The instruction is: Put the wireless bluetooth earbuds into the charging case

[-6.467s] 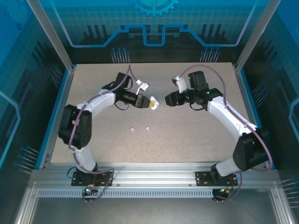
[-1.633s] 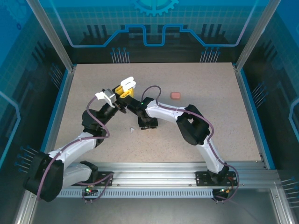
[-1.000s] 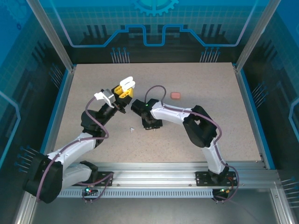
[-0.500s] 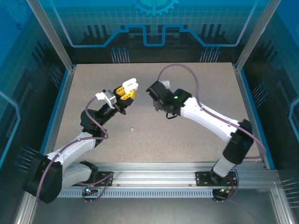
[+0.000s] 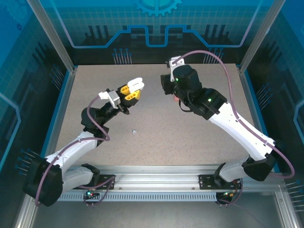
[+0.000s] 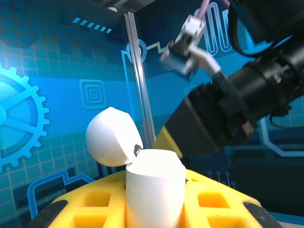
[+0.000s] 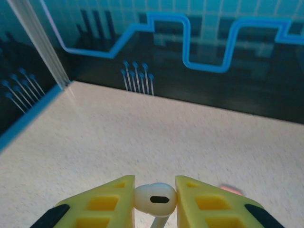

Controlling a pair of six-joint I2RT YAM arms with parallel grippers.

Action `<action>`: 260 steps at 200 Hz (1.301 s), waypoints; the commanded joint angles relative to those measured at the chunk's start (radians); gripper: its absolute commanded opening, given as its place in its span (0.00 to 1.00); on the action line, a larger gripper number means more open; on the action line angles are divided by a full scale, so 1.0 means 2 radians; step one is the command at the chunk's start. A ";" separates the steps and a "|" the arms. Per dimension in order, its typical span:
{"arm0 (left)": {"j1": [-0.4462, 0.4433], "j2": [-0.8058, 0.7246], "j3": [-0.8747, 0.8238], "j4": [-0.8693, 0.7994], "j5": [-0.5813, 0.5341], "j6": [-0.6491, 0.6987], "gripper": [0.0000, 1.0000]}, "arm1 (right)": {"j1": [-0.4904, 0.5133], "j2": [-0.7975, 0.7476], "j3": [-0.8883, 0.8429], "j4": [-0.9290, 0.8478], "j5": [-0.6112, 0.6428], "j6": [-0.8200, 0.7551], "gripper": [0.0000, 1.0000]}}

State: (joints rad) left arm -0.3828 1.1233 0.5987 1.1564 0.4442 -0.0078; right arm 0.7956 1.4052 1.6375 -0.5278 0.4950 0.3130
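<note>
The left tool (image 5: 130, 91) is gripping a case (image 5: 136, 84) above the bench (image 5: 199, 142), left of centre. The right tool (image 7: 155, 190) is pinching an earbud (image 7: 156, 199) to its right. Another earbud (image 5: 135, 132) is lying on the bench, nearer the front.

Speckled beige table (image 5: 180, 142), blue circuit-print walls (image 5: 95, 19)

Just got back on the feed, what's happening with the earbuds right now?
The left claw holds a white charging case up off the table, lid open. The right claw pinches a white earbud between its yellow fingers, facing the case with a gap between them. A second earbud lies loose on the table.
</note>
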 commanded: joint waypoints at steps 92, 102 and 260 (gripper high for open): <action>-0.013 0.022 0.020 0.000 0.003 0.014 0.00 | 0.008 -0.048 -0.030 0.145 -0.192 -0.122 0.26; -0.013 0.022 0.019 0.000 0.002 0.015 0.00 | 0.008 -0.049 -0.040 0.157 -0.214 -0.130 0.26; -0.015 0.018 0.020 -0.004 -0.009 0.015 0.00 | 0.003 -0.067 -0.155 0.314 -0.252 -0.109 0.25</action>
State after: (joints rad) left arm -0.4065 1.1625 0.6056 1.1263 0.4423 0.0071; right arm 0.8040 1.3083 1.3567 -0.0166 -0.0120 0.0856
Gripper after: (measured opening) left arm 0.235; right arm 0.250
